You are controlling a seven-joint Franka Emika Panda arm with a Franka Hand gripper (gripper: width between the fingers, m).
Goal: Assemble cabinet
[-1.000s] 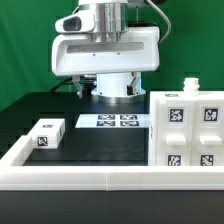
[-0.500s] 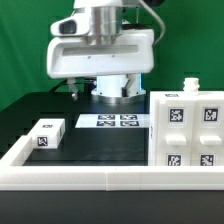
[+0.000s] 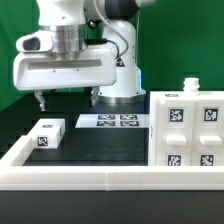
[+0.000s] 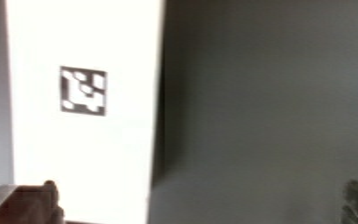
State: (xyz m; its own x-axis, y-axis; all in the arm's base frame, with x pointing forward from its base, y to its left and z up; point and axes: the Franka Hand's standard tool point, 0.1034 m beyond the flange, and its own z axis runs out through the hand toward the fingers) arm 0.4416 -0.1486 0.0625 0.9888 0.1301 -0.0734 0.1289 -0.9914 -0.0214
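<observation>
edges: white rail (image 3: 100,178) fronts bench (image 3: 110,145); open bench between small cabinet block (image 3: 47,133) and cabinet body (image 3: 187,130) at exterior view's right | pincer (image 3: 66,99): wide open, empty, hovering above block, touching nothing

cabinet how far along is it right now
Done: both doors look fitted in the cabinet body. The large box stands at the exterior view's right, and the small block lies apart from it at the left. In hand: nothing. The hand hovers open and empty over the small block. Left: probably grasping that block and fitting it to the box.
</observation>
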